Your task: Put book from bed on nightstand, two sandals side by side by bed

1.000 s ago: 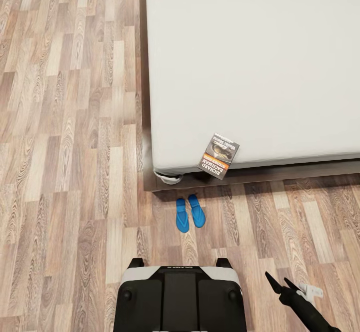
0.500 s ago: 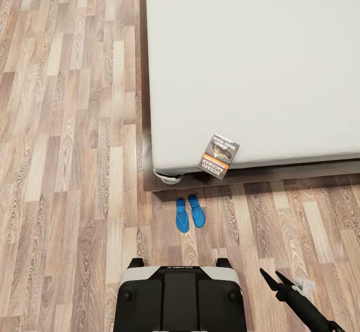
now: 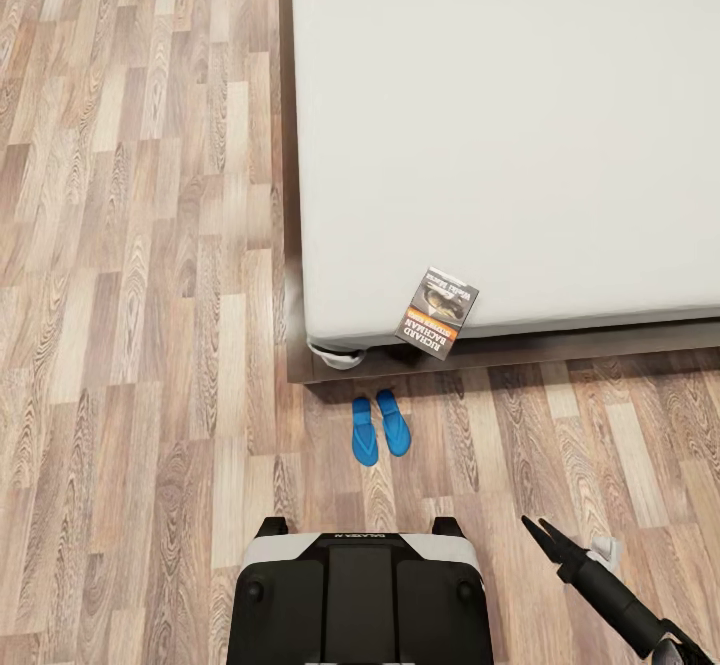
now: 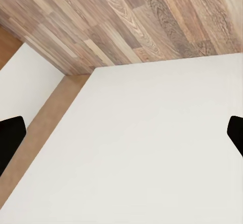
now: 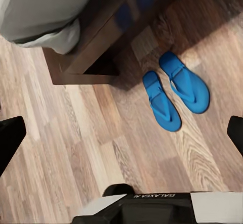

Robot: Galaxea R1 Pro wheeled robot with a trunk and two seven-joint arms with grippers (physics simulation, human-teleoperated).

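- My right pincer [image 3: 545,529] hangs low over the wood-plank floor [image 3: 140,245], beside my base [image 3: 357,600], its two dark fingers spread in a narrow V and holding nothing.
- My left pincer's fingertips [image 4: 11,138] stand wide apart, with nothing between them.
- The book [image 3: 437,312] lies at the near edge of the bed [image 3: 500,125], overhanging the dark frame.
- The two blue sandals [image 3: 379,428] lie side by side on the floor, just in front of the bed's corner, between it and my base.
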